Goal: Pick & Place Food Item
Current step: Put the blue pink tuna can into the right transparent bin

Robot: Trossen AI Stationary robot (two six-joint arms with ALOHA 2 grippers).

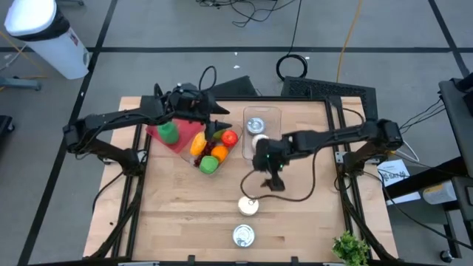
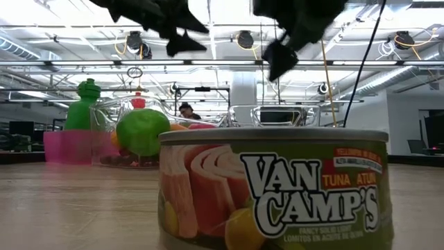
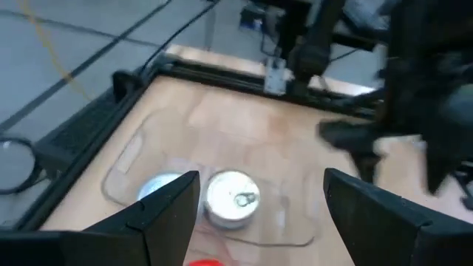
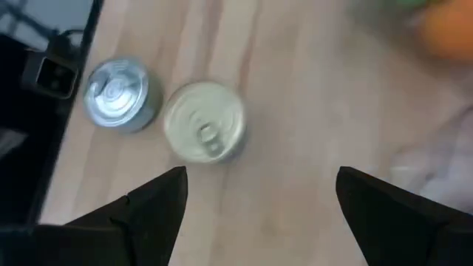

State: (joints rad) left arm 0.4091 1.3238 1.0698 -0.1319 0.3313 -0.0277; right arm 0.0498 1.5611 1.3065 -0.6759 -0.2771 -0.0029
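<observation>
Hovering above the middle of the table (image 1: 185, 222), my right gripper (image 1: 272, 179) has its two fingers (image 4: 155, 207) spread wide with nothing between them. Its wrist view looks down on bare wood and two cans standing side by side near the front edge: a pale gold-topped can (image 4: 204, 131) with a pull tab, and just beside it a silver-topped can (image 4: 117, 94). Neither finger touches either can; the gripper hangs clear above them, the gold-topped one closer. From overhead the same pair lies in front of the gripper, gold-topped can (image 1: 248, 206) nearer and silver one (image 1: 244, 236) closer to the table's edge. At table height the silver one shows as a tuna can (image 2: 274, 187) with a printed label, filling the foreground.

My left gripper (image 1: 223, 115) is also wide open and empty, held in the air over the back of the table between a clear bin of fruit (image 1: 201, 144) and a clear tray (image 1: 263, 131). Its fingers (image 3: 166, 210) frame the tray (image 3: 129, 159), where two more cans sit touching each other: a blue-grey-topped one (image 3: 159, 188) partly behind one finger and a gold-topped one (image 3: 232, 196). The bin holds a red tomato (image 1: 230, 137), an orange (image 1: 219, 154) and a green lime (image 1: 209, 164).
</observation>
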